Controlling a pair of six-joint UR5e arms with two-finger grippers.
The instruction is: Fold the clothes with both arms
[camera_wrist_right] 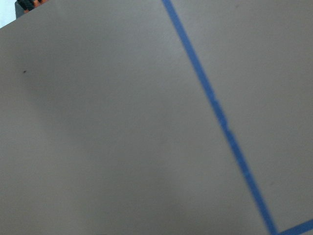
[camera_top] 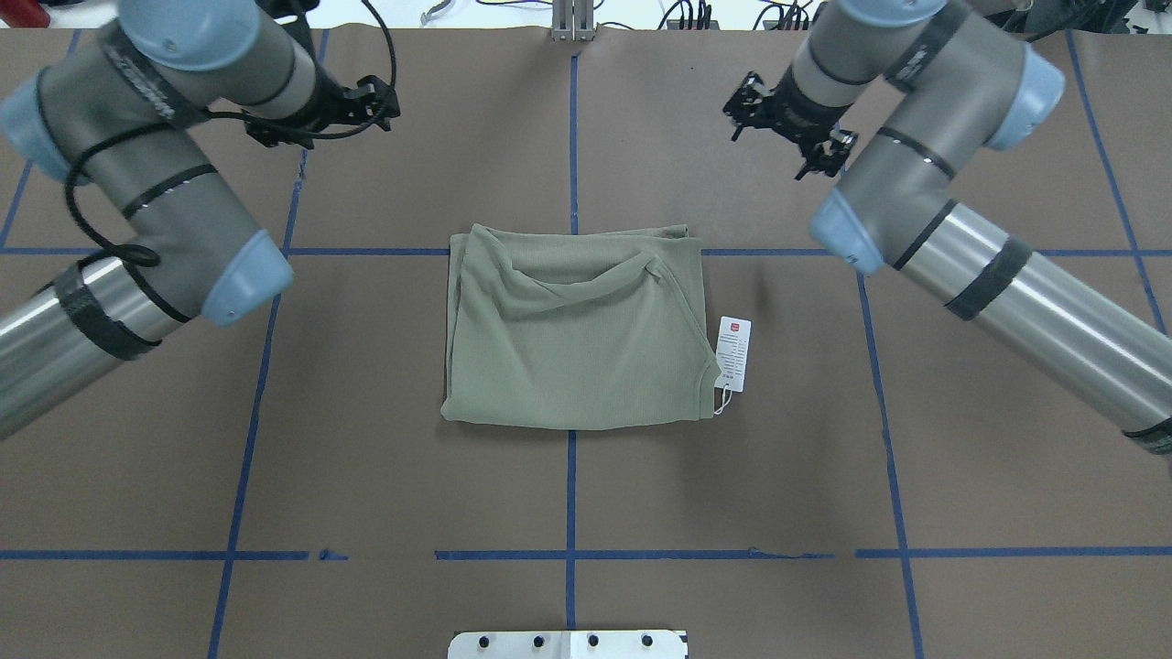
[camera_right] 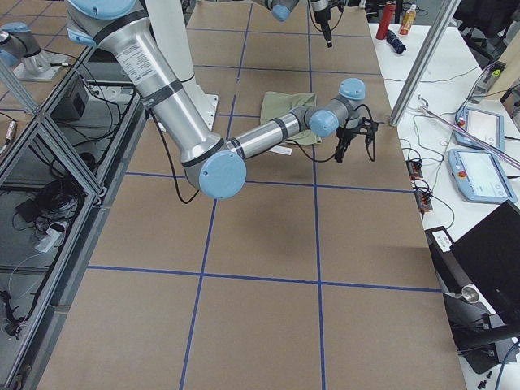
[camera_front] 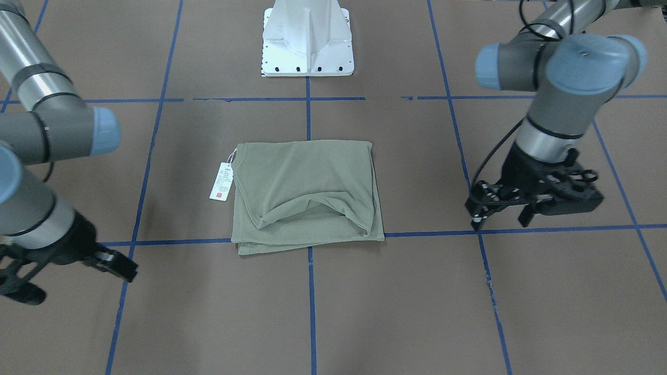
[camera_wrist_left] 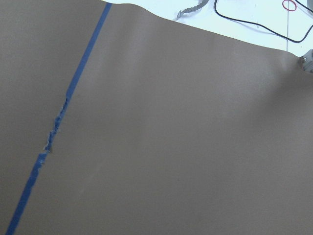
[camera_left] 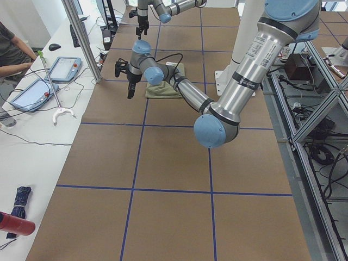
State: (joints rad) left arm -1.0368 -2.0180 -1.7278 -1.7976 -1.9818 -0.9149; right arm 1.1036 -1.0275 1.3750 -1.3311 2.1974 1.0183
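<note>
Shirt [camera_front: 307, 192]: sage-green, folded into a creased rectangle, hang tag [camera_front: 221, 181] beside it. My left gripper [camera_front: 500, 220] and right gripper [camera_front: 73, 284]: spread apart, holding nothing.

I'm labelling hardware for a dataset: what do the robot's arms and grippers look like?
The left arm and right arm are silver-grey tubes with light blue joint caps and black bands. Left gripper and right gripper are black, two-fingered, with black cables.
</note>
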